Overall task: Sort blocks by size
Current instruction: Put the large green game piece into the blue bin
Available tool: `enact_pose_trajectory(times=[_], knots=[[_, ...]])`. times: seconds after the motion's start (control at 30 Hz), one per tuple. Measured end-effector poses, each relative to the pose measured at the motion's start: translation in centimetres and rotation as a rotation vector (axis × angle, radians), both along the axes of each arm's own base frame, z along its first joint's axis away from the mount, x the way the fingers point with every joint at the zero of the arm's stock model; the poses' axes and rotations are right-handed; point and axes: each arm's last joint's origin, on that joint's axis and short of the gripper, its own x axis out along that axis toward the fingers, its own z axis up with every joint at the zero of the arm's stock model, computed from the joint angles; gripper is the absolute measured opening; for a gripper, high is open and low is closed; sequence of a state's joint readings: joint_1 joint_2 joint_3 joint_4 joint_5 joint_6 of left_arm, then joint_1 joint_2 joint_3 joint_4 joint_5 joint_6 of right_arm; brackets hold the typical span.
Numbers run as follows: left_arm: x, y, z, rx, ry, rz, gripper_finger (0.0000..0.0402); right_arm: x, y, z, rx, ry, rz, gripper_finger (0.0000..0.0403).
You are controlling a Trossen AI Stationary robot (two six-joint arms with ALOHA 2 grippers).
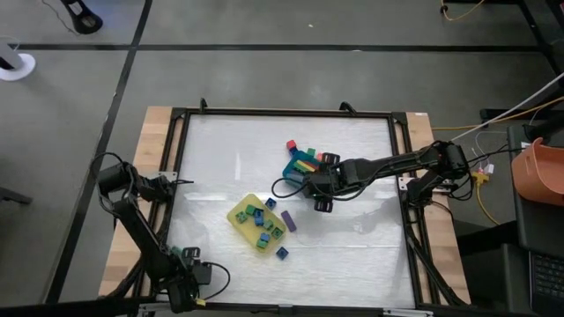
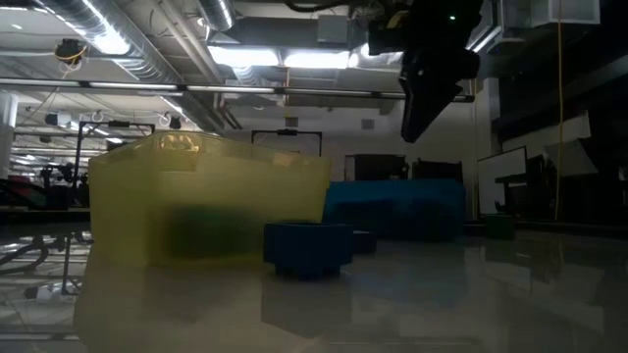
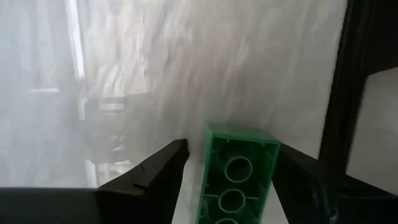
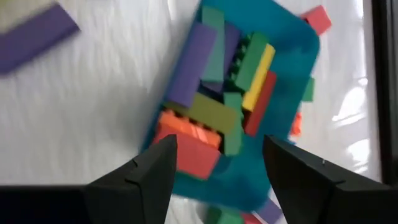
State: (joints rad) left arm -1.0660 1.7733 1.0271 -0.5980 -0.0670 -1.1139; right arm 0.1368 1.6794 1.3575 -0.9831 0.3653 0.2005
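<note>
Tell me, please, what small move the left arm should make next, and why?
Probably carry the long green block toward the teal tray. The block sits between the fingers of the left end effector, which is parked at the table's near-left corner, and the teal tray already holds long bars while the yellow tray holds short cubes.

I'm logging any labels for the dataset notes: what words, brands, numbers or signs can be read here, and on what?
None can be read.
Green brick between the left tool's fingers: round tubes on its underside, no lettering visible.
Teal-blue tray and yellow tray: no markings visible.
Room behind the table in the low view: nothing legible.
</note>
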Motion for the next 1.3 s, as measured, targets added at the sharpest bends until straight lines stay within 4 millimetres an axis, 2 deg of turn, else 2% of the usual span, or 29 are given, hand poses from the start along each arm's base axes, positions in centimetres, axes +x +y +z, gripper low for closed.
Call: enact_pose_trajectory(times=[0.17,0.4,0.6,0.7,0.93,1.07,1.2,1.3], knots=[[0.1,-0.1,-0.5,0.011,0.004,0.031,0.0206,-1.4,-0.3,1.1,-0.043,0.051,0.014,0.0237],[1.2,0.0,-0.2,-0.049,-0.005,0.092,0.0119,-3.5,-0.7,3.9,-0.099,-0.01,0.032,0.0237],[2.8,0.4,0.2,-0.08,-0.017,0.133,0.0119,-5.1,-1.9,5.4,-0.113,-0.069,0.022,0.0237],[4.1,0.6,0.7,-0.081,-0.064,0.124,0.0119,-6.1,-3.2,4.8,-0.108,-0.088,-0.015,0.0237],[7.8,2.0,2.5,-0.097,-0.128,0.093,0.0119,-8.3,-6.0,0.9,0.074,-0.154,-0.083,0.0237],[10.9,3.5,4.2,-0.105,-0.202,0.076,0.0119,-8.9,-6.5,-0.9,0.165,-0.18,-0.068,0.0237],[14.1,5.4,6.4,-0.101,-0.294,0.046,0.0119,-9.3,-6.6,-1.7,0.144,-0.137,-0.025,0.0237],[16.6,7.6,8.0,-0.042,-0.402,0.032,0.012,-9.4,-6.6,-1.8,0.114,-0.106,0.016,0.0237]])
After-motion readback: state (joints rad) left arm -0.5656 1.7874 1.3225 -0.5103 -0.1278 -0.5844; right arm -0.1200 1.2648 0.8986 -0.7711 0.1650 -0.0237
